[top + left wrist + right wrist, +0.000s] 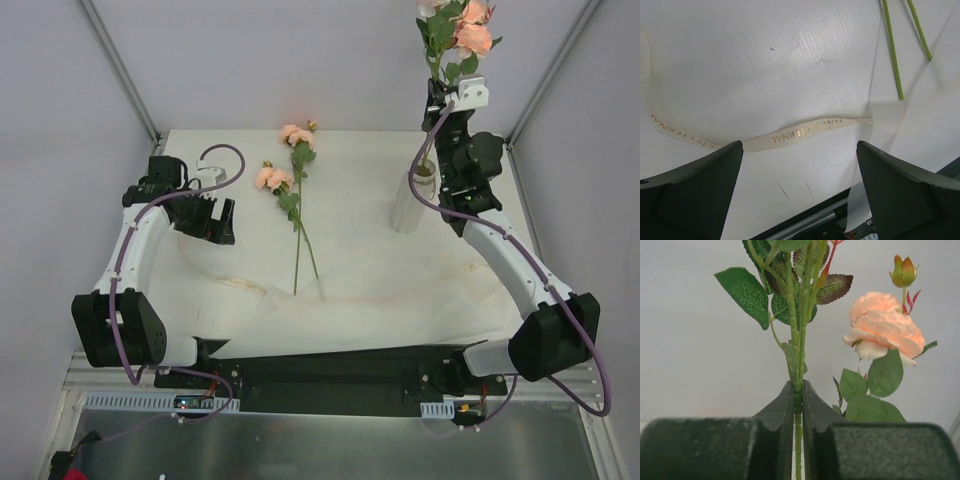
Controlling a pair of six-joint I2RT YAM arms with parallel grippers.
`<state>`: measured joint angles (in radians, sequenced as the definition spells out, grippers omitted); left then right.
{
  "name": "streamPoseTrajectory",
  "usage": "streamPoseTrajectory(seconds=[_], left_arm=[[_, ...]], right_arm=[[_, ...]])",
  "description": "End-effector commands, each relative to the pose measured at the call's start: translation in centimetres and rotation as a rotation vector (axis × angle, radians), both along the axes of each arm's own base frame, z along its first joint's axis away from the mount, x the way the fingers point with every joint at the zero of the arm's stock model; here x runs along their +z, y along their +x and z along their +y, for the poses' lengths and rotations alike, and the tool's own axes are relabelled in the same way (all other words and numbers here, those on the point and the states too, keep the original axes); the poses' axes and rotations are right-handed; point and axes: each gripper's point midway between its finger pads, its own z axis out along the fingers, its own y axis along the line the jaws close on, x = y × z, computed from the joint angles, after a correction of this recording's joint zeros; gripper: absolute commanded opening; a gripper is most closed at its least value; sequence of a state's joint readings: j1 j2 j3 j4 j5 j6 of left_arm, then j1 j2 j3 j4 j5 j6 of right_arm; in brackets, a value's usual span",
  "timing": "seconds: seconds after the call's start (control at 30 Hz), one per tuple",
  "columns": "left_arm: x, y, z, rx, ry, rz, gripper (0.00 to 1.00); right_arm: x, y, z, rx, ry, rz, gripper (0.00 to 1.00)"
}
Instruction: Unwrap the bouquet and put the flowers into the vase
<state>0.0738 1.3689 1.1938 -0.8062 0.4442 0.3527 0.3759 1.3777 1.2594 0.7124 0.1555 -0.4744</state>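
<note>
My right gripper [438,98] is raised above the clear glass vase [408,205] at the back right and is shut on the green stem of a peach rose [882,325]. In the right wrist view the fingertips [790,395] pinch the stem [798,405] just below its leaves. The arm hides the stem's lower end, so I cannot tell if it is in the vase. Two more flowers [297,195] lie on the white table, their stem ends at the spread white wrapping paper [370,290] of the opened bouquet. My left gripper [215,222] hovers open at the left over the table, above the cream ribbon [800,132].
The ribbon lies loose across the table near its front edge [815,207]. Two stem ends [892,55] reach into the left wrist view at top right. Grey walls and metal frame posts [120,70] enclose the table.
</note>
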Motion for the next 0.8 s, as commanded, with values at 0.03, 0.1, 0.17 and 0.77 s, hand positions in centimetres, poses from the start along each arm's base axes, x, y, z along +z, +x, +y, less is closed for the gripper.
streamPoseTrajectory(seconds=[0.03,0.1,0.17,0.77], left_arm=[[1.2,0.9,0.1,0.008,-0.015,-0.027,0.97],[1.1,1.0,0.1,0.011,-0.015,-0.021,0.96],[1.0,1.0,0.2,0.013,-0.015,-0.017,0.96],[1.9,0.8,0.1,0.011,-0.011,-0.049,0.96]], right_arm=[[1.9,-1.6,-1.0,0.011,0.056,-0.102,0.01],[0.8,-1.1,-0.9,0.011,0.047,-0.084,0.01],[-0.4,-0.7,-0.8,0.009,0.039,-0.069,0.01],[-7.3,-5.8,3.0,0.069,0.034,0.307,0.97]])
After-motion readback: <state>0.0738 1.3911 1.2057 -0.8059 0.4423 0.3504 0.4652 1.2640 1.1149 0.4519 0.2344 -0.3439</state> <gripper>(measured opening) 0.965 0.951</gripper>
